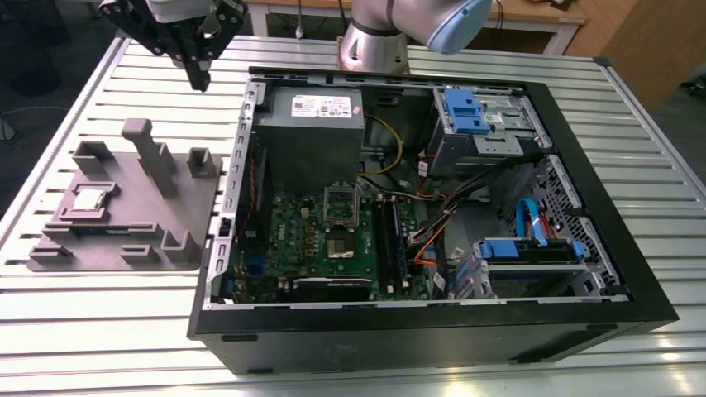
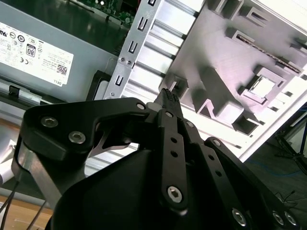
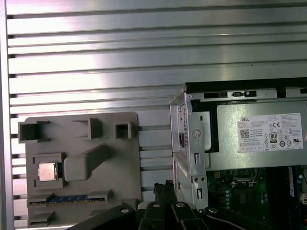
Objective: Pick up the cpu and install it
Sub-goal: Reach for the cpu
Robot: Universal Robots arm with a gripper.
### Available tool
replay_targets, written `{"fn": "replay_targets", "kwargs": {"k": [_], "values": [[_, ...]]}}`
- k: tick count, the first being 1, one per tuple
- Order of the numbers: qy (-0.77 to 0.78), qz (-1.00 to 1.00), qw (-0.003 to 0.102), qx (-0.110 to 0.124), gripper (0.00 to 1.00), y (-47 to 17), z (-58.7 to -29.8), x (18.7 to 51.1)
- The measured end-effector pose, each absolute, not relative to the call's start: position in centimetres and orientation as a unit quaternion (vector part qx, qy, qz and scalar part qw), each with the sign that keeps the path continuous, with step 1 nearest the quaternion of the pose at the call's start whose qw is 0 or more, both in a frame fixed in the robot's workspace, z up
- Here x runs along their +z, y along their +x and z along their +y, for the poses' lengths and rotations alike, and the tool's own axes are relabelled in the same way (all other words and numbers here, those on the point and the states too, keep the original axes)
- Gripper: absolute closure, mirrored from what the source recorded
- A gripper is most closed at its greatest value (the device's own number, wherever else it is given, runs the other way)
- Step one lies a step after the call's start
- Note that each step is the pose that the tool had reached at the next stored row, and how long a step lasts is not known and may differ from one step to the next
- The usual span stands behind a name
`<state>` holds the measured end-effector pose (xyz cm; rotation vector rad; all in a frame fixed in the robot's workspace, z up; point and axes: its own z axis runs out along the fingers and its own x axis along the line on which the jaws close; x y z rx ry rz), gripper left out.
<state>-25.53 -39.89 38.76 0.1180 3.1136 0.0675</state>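
- Seeing a slatted metal counter [image 1: 105, 318] carrying everything in the exterior view.
- Finding an open black computer case [image 1: 441, 335] lying on its side on it, taking up the middle and the exterior view's right.
- Noting a grey power supply box [image 1: 314, 128] with a white label sitting in the case's far corner, towards the exterior view's left.
- Spotting a green motherboard [image 1: 289, 231] lying flat in the case just in front of that box, with long black memory slots running beside its socket.
- Making out a grey holder tray [image 1: 193, 207] resting on the counter just beside the case, on the exterior view's left, with upright posts and several pockets.
- Catching the black tool [image 1: 200, 80] hanging above the counter near the case's far corner, beyond the tray; reading it as closed, fingertips meeting and gripping nothing, also in both wrist views [image 2: 168, 94] [image 3: 165, 186].
- Locating the cpu [image 1: 88, 201], silvery and square, sitting flat in a square pocket of the tray, well apart from the tool; showing in both wrist views too [image 3: 47, 171] [image 2: 263, 87].
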Motion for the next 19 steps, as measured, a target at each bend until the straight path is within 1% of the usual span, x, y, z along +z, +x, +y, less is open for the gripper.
{"fn": "replay_targets", "kwargs": {"k": [19], "values": [[0.038, 0.999, 0.013, 0.022, 0.89, -26.17, -39.89, 38.74]]}}
